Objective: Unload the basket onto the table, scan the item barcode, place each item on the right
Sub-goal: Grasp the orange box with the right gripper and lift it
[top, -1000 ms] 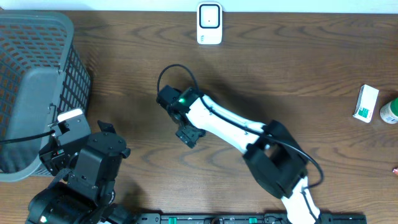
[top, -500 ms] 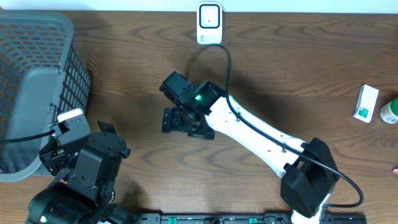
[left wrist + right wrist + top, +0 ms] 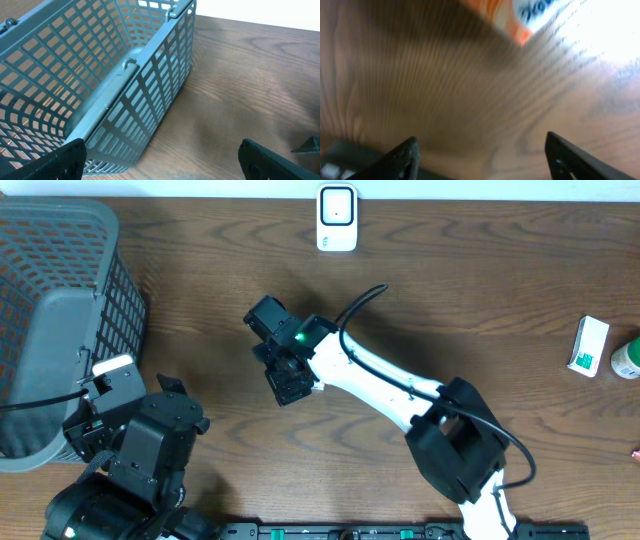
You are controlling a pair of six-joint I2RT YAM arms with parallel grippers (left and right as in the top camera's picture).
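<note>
The white barcode scanner (image 3: 337,218) stands at the table's far edge. My right gripper (image 3: 287,384) hovers low over the middle of the table, pointing down. In the blurred right wrist view it (image 3: 481,140) is open, with only bare wood between its fingers. An orange and white package with blue lettering (image 3: 520,15) shows at the top edge of that view, apart from the fingers. The overhead view shows only a small corner of it. My left gripper (image 3: 165,167) is open and empty beside the basket, at the near left.
A grey mesh basket (image 3: 55,310) fills the left side and looms close in the left wrist view (image 3: 100,80). A white and green box (image 3: 589,346) and a green bottle (image 3: 627,359) lie at the right edge. My left arm (image 3: 140,445) sits at the near left.
My right arm has swung and its wrist has turned, while its gripper stayed over the table's middle and drifted slightly left. The left arm has not moved.
</note>
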